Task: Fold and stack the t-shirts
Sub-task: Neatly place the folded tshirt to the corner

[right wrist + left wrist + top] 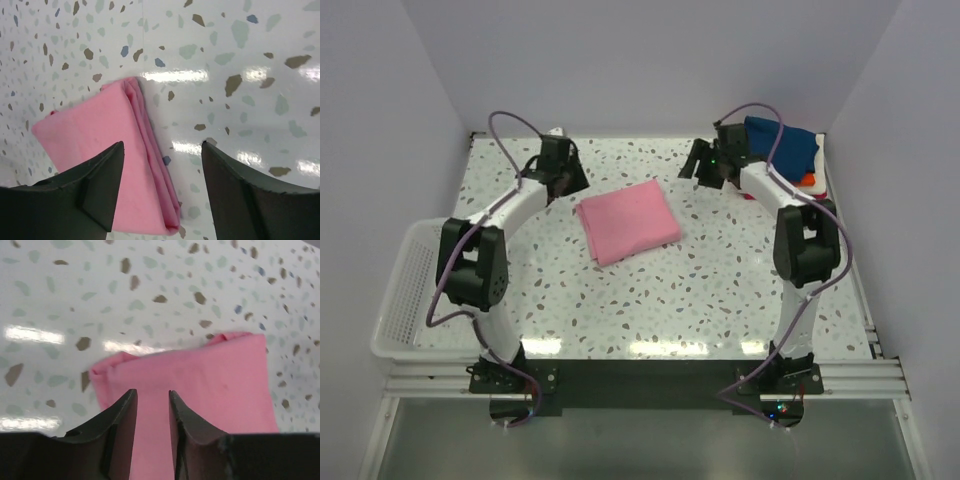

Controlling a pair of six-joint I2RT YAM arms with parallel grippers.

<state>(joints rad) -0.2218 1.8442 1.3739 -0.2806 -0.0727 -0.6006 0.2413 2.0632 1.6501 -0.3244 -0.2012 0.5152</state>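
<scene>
At the near edge the two arms rise from their bases, and to the near left a white wire basket [405,290] sits against the edge of the speckled table [660,300]. Farther in, at the middle of the table, lies the pink t-shirt [627,220], folded into a flat rectangle set slightly askew, with its layered fold edges showing along one side in the right wrist view. The left gripper [563,172] hangs just off the shirt's far left corner. Its jaws stand a narrow way apart above the cloth, pink showing through the gap and nothing clamped between them. The right gripper [705,165] hangs off the shirt's far right side, apart from it, with its jaws spread wide and holding nothing. In the far right corner, behind the right arm, folded shirts are piled: a navy blue shirt [782,145] on top and an orange shirt [807,180] peeking out beneath. What lies lower is probably more cloth, but the arm hides most of it.
</scene>
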